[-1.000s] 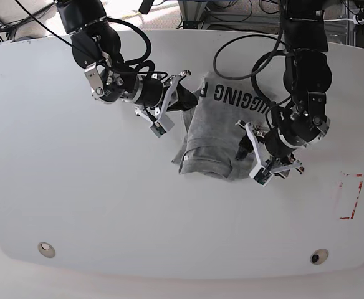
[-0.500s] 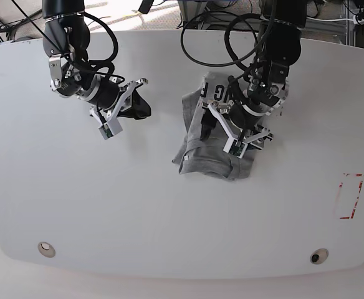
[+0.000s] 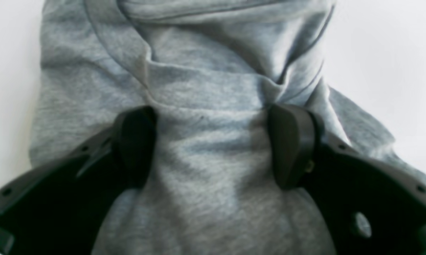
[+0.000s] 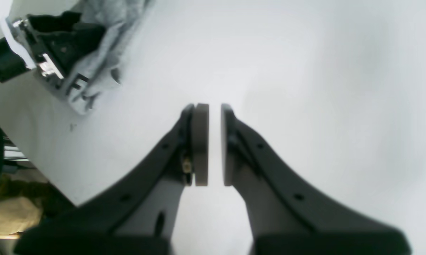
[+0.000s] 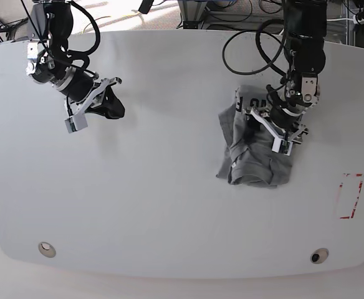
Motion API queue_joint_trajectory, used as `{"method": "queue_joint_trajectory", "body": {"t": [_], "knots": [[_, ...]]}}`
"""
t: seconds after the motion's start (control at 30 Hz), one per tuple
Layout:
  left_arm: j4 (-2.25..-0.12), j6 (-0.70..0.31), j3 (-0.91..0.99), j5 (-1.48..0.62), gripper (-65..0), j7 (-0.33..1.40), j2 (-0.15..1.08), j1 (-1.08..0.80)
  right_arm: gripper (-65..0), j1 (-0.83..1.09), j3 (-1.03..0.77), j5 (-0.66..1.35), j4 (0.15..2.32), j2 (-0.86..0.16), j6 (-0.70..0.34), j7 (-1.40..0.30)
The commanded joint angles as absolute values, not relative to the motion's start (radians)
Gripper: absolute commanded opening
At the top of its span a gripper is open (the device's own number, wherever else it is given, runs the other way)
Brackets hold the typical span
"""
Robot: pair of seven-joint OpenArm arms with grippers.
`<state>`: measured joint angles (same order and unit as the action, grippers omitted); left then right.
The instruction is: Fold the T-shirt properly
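A white table (image 5: 169, 205) with rounded corners fills the base view, cables and equipment crowding the floor beyond its far edge. The T-shirt (image 5: 255, 149) lies bunched into a compact grey bundle at about three o'clock from the table's middle, dark printed letters showing on its upper fold. The left gripper (image 5: 275, 128) sits pressed down on the bundle's upper right part; in its wrist view its jaws stand wide apart with the dark fingertips (image 3: 291, 141) resting on the creased cloth (a broad swell of fabric lies between them, not pinched). The right gripper (image 5: 110, 106) hangs at about ten o'clock, well apart from the shirt, over bare table. Its pads (image 4: 200, 141) stand nearly together with only a thin slit between, holding nothing. A red-marked rectangle (image 5: 349, 196) lies near the table's right edge.
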<state>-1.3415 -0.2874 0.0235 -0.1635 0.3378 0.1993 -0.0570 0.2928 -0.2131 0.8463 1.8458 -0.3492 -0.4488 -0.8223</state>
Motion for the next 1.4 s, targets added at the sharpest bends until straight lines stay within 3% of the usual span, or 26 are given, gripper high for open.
{"method": "queue_joint_trajectory", "body": {"t": [0.0,0.33,0.63,0.93,1.1,1.37], "knots": [[-1.317,-0.320,0.097,-0.062,-19.2,0.486,0.263,-0.094,-59.9,0.306,-0.225,0.872,1.876,-0.374,-0.458,-0.802],[-1.184,-0.486,0.323,-0.065,-19.2,0.481,0.552,-0.117,-59.9,0.321,-0.229,0.868,1.902,-0.381,-0.458,-0.799],[-1.122,-0.624,0.498,-0.065,-19.2,0.481,0.688,-0.111,-59.9,0.320,-0.226,0.868,1.905,-0.375,-0.463,-0.794],[-1.283,-0.661,0.568,-0.067,-19.2,0.524,0.682,-0.088,-59.9,0.320,-0.229,0.858,1.903,-0.374,-0.483,-0.792],[-1.535,-0.662,0.607,-0.094,-19.2,0.613,0.593,-0.087,-59.9,0.320,-0.226,0.739,1.928,-0.371,-0.484,-0.782],[-1.805,-0.653,0.556,-0.091,-19.2,0.613,0.409,-0.111,-59.9,0.329,-0.229,0.549,1.940,-0.311,-0.484,-0.693]]}}
